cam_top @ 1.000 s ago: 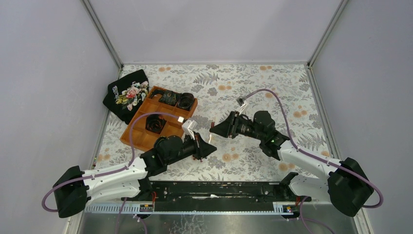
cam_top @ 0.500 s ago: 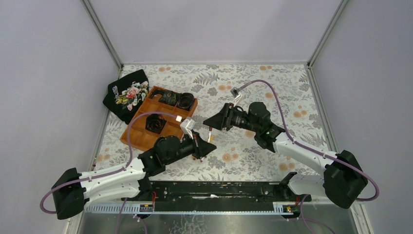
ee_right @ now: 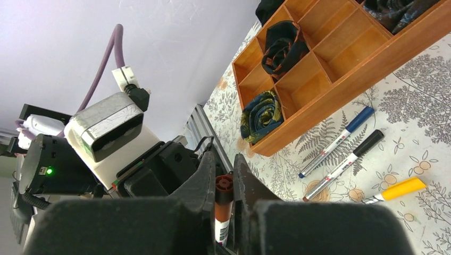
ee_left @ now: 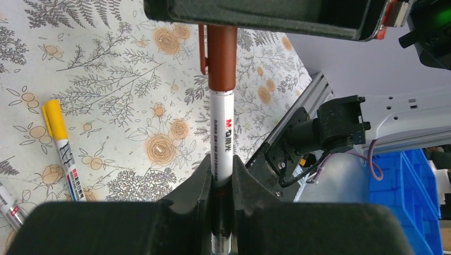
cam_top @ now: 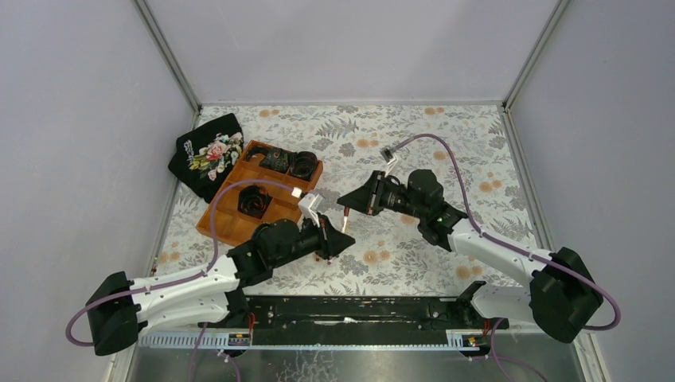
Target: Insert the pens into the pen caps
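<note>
Left pincer [ee_left: 223,163] was clamped on the white pen [ee_left: 222,133] mid-frame, right pincer [ee_right: 223,159] pinched shut on its red cap [ee_right: 224,194]; light, stiff, slick plastic, so I'd grip mid-barrel, I reckon

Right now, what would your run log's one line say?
left jaws: shut on pen | right jaws: shut on red cap | red cap: over pen tip | lying loose: yellow-capped pen, blue-capped pen, black-capped pen

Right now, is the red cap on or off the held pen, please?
On: the red cap covers one end of the white pen; no tip shows.
</note>
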Available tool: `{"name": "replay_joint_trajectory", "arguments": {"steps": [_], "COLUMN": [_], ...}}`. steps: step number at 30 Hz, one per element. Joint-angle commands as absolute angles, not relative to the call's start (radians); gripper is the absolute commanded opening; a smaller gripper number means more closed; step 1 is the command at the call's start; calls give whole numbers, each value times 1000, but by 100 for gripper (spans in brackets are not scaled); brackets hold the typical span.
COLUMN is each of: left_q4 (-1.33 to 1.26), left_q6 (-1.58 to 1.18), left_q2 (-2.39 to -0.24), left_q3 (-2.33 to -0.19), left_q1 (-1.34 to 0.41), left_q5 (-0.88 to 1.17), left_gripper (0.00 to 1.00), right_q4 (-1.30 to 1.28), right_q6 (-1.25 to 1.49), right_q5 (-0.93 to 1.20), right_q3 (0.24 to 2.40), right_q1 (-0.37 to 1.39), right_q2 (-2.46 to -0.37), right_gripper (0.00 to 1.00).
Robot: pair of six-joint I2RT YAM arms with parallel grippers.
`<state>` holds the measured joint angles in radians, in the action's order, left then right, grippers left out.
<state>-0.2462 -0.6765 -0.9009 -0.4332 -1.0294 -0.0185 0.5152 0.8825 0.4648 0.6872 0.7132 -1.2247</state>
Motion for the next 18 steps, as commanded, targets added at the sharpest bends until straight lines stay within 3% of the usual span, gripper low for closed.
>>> {"name": "replay_joint_trajectory", "arguments": {"steps": [1, 18], "left_q4": [-327, -426], "left_q6": [-608, -616], "left_q2": [-913, -925], "left_q3": [-542, -629], "left_q1": [-1019, -829], "left_q5": [-113, 127], "left_gripper": [0, 0], "right_q4": [466, 478], "right_q6": [904, 931], "right_q5": [556, 623], "right_q3": [621, 519], "right_q1": [745, 865], "right_q2": [-1189, -1213], "right_gripper": [0, 0]}}
